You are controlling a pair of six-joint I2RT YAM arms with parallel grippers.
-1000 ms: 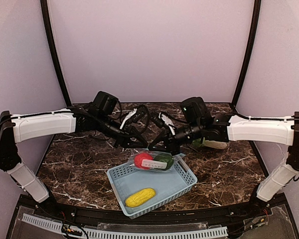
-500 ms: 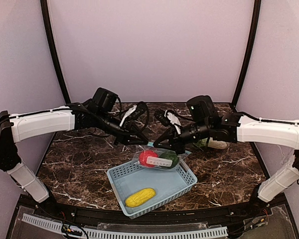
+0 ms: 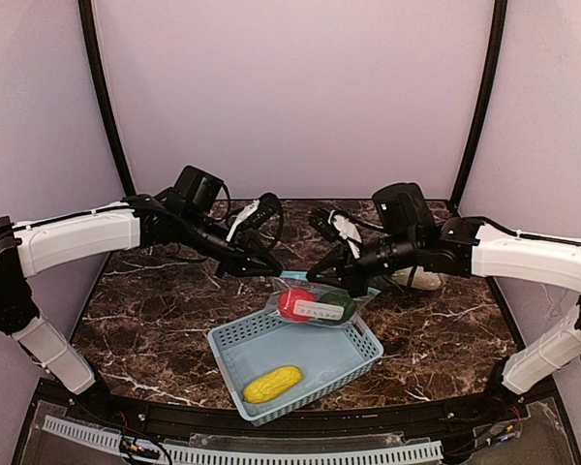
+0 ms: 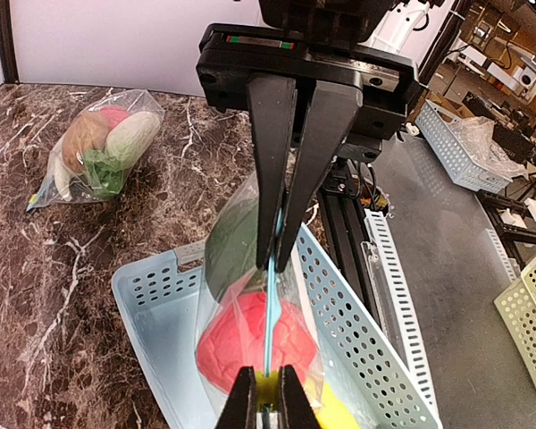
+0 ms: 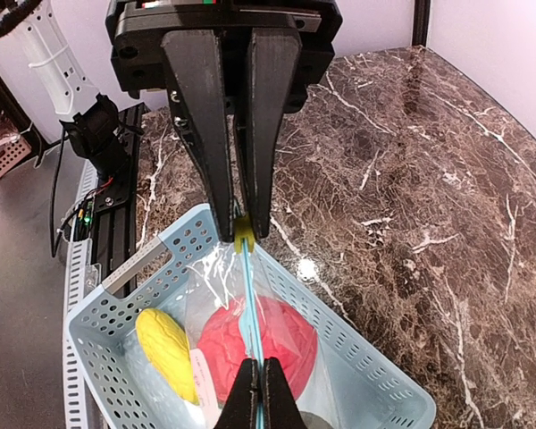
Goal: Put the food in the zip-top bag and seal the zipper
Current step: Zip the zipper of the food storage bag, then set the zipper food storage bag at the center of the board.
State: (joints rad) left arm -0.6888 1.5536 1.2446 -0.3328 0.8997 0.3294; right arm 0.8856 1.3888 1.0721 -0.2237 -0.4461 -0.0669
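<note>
A clear zip-top bag (image 3: 317,308) hangs over the light blue basket with a red apple (image 3: 291,303) and a dark green round fruit (image 3: 337,306) inside. My left gripper (image 3: 268,263) is shut on the yellow slider (image 4: 268,386) at one end of the blue zipper strip (image 4: 270,313). My right gripper (image 3: 326,278) is shut on that strip partway along. The apple (image 5: 259,340) and green fruit (image 4: 232,246) sag below the strip. A yellow corn (image 3: 271,384) lies loose in the basket, also seen in the right wrist view (image 5: 165,349).
The basket (image 3: 234,339) stands at the table's near middle, its perforated wall (image 4: 366,322) under the bag. A second clear bag filled with produce (image 4: 98,152) lies on the marble behind my right arm (image 3: 413,281). The table's front rail runs close to the basket.
My right gripper has moved to the right, and the bag has shifted right with it. The gap between the two grippers along the zipper has widened.
</note>
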